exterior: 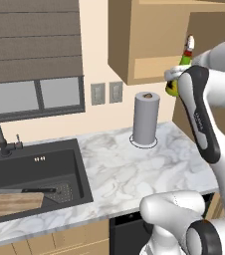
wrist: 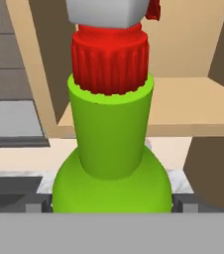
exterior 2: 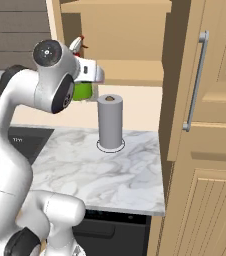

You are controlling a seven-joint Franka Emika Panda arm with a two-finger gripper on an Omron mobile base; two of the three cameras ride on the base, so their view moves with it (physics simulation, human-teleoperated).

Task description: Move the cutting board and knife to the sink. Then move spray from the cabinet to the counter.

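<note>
**Observer:** Starting at the left, what was already dealt with?

**Operator:** In the left base view I saw the cutting board (exterior: 12,204) lying flat in the sink (exterior: 82,174), with the knife (exterior: 25,191) just behind it on the basin floor, so I judged that half of the task done.

**Observer:** And the desk?

**Operator:** The desk (exterior: 124,169) was white marble, flat and level, carrying a grey paper towel roll (exterior: 146,118) near the back wall. There was open marble in front of the roll for a landing. Further right stood a tall panelled cabinet door (exterior 2: 205,125) with a bar handle, tight beside the desk edge, so I reckoned a wide swing that way was risky.

**Observer:** Where was the spray?

**Operator:** The spray (wrist: 111,144) was up at the front edge of the cabinet (exterior: 134,35), about upright, well above the desk. My pincer (exterior 2: 85,87) sat around its green body with the jaws closed on it. I could tell from the pictures that the tips were bearing on the bottle, not merely flanking it.

**Observer:** How did you expect it to handle?

**Operator:** Light, I guessed, and stiff plastic, but smooth and round, so apt to slip or twist. The broad lower body looked the safest hold. The narrow neck and red-and-white top seemed poor places to squeeze, and top-heavy if it tipped.
</note>
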